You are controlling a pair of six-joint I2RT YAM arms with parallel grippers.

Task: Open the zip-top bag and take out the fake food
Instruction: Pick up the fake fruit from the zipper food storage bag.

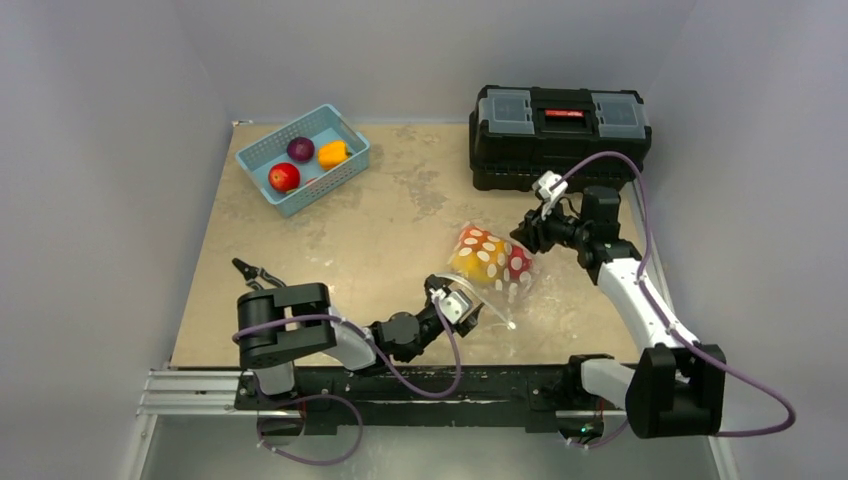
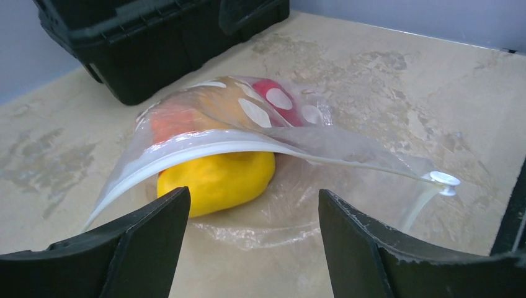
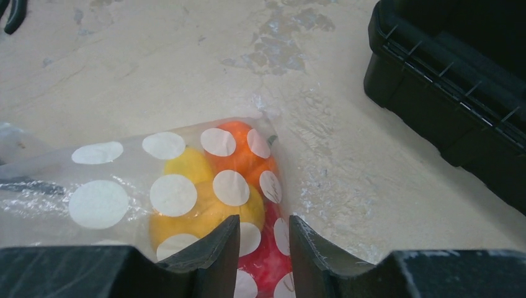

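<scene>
The zip-top bag (image 1: 492,260) lies mid-table, clear with white dots, its mouth gaping toward my left gripper (image 1: 452,292). In the left wrist view the white zip strip (image 2: 205,146) arches over a yellow piece of fake food (image 2: 217,177) just inside the bag (image 2: 248,112). The left gripper (image 2: 248,208) is open just before the mouth, with nothing between its fingers. My right gripper (image 1: 528,232) is at the bag's closed far end. Its jaws (image 3: 265,223) stand narrow above the dotted plastic (image 3: 124,180), with a red piece (image 3: 273,267) between them and orange (image 3: 239,158) and yellow pieces beyond.
A black toolbox (image 1: 560,135) stands at the back right, close behind the right arm. A light-blue basket (image 1: 258,150) at the back left holds a purple piece (image 1: 300,149), an orange one (image 1: 333,153) and a red one (image 1: 284,177). The bag's zip slider (image 2: 445,181) sticks out on the right.
</scene>
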